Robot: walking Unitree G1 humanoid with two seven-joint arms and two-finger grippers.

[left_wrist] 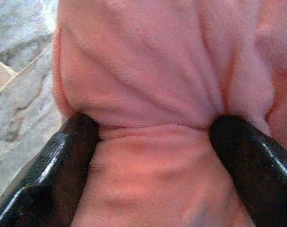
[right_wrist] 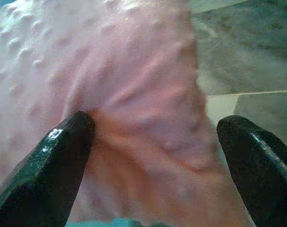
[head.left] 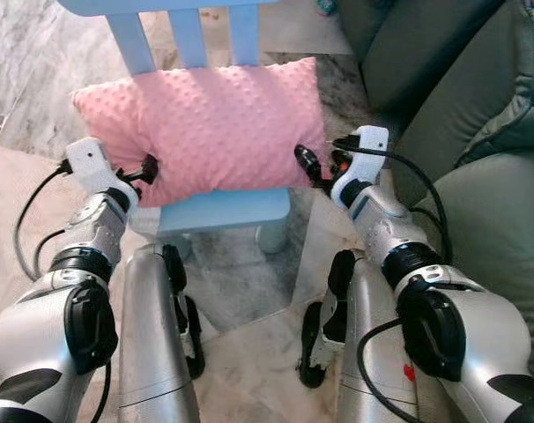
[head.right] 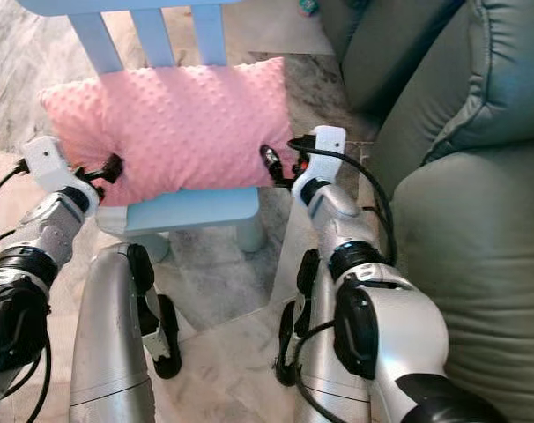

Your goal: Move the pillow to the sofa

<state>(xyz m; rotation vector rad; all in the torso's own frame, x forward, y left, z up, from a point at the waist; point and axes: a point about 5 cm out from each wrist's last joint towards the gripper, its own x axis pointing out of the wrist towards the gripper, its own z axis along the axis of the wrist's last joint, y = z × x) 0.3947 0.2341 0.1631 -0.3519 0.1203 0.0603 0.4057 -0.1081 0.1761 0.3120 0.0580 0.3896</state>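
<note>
Resting on the blue chair, the pillow sits pinched by the left end effector — the right one still open at its edge.

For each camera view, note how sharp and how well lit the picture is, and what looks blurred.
Head views: evenly daylit and fairly sharp, pillow dots clear, sofa darker. Left wrist view: left gripper fingers glossy with glare, fabric soft and close. Right wrist view: right gripper fingers and pillow soft, floor blurred.
</note>
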